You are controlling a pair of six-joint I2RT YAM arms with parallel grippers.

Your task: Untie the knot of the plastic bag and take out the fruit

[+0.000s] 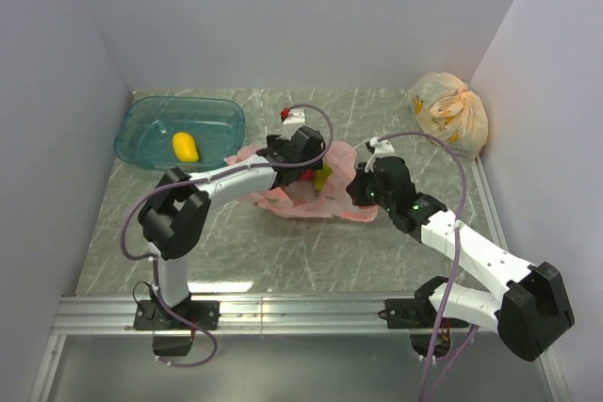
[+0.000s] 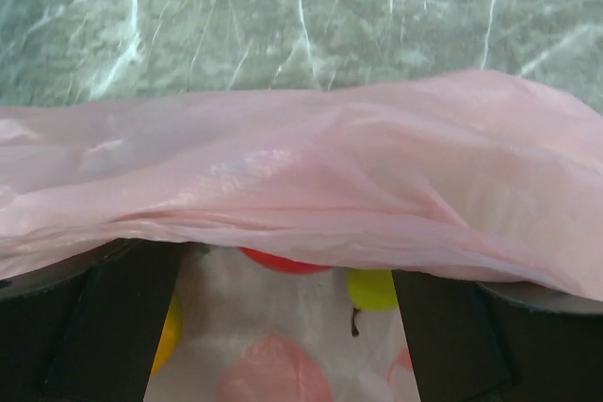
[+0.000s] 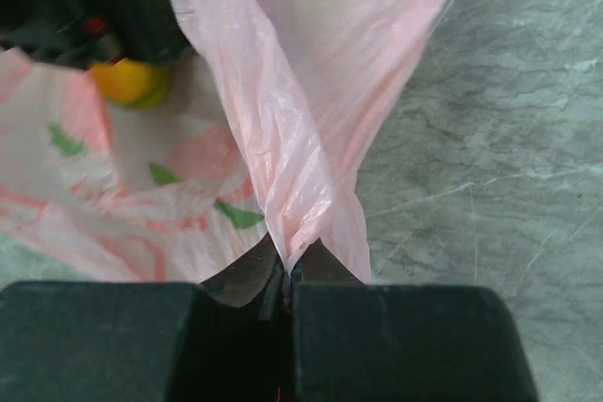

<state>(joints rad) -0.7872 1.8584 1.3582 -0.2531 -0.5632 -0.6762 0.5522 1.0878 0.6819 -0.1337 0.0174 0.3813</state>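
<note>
1. The plastic bag (image 1: 311,206) is near the middle of the table (image 1: 283,261), between the two arms, with its right end held up. No knot is showing, and its mouth is gaping toward the left arm. The untying step is therefore judged complete.
2. The right gripper (image 3: 285,275) is pinching a fold of the pink film at the bag's right end. Its jaws are pressed together on the plastic, anchoring the bag.
3. The left gripper (image 1: 306,162) is reaching into the bag's mouth with its jaws spread wide and nothing between them. The upper film is draping over both fingers.
4. Ahead of the left gripper, a red piece (image 2: 283,261), a yellow-green piece (image 2: 372,289) and an orange-yellow piece (image 2: 168,336) are sitting inside the bag.
5. One yellow fruit (image 1: 185,146) is resting in the blue tray (image 1: 141,115) at the far left. Removal is judged partly done.
6. The step in hand is taking out the next fruit. The next move is calling for:
   - advancing the left gripper until one piece is centred between its fingers;
   - closing on the fruit alone, not the film;
   - keeping the right pinch firm during withdrawal.
</note>
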